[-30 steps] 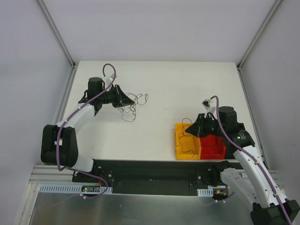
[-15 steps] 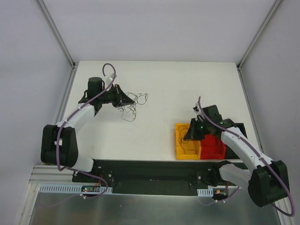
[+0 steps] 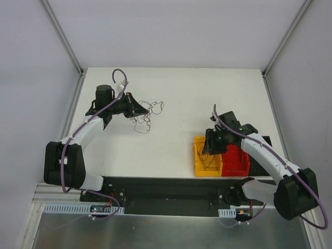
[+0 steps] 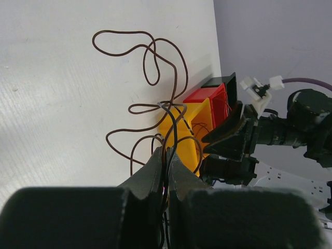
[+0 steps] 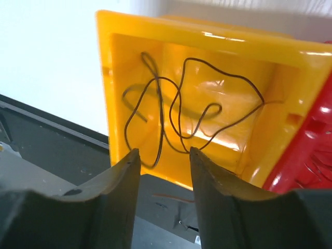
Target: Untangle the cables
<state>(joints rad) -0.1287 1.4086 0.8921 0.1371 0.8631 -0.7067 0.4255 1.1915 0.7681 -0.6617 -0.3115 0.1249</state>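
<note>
A scribbly tangle of thin dark cables (image 3: 145, 117) hangs above the white table at the upper left. My left gripper (image 3: 136, 110) is at its left edge, shut on brown and black strands. In the left wrist view, the pinched strands pass between the closed tips of the left gripper (image 4: 166, 155), and brown cables (image 4: 129, 110) spread beyond in loops. My right gripper (image 3: 210, 147) hovers over the yellow bin (image 3: 197, 155). In the right wrist view, the right gripper (image 5: 164, 151) is open with nothing in it. One separate dark cable (image 5: 160, 111) lies coiled inside the yellow bin (image 5: 106, 93).
A red bin (image 3: 236, 163) touches the yellow bin's right side, near the table's front edge; thin wires show in the red bin (image 5: 311, 166). A black strip (image 3: 171, 189) runs along the front by the arm bases. Frame posts stand at the rear corners.
My right gripper has moved lower over the yellow bin and its jaws have opened; the cable it held now lies in the bin. The left gripper stays shut at the tangle.
</note>
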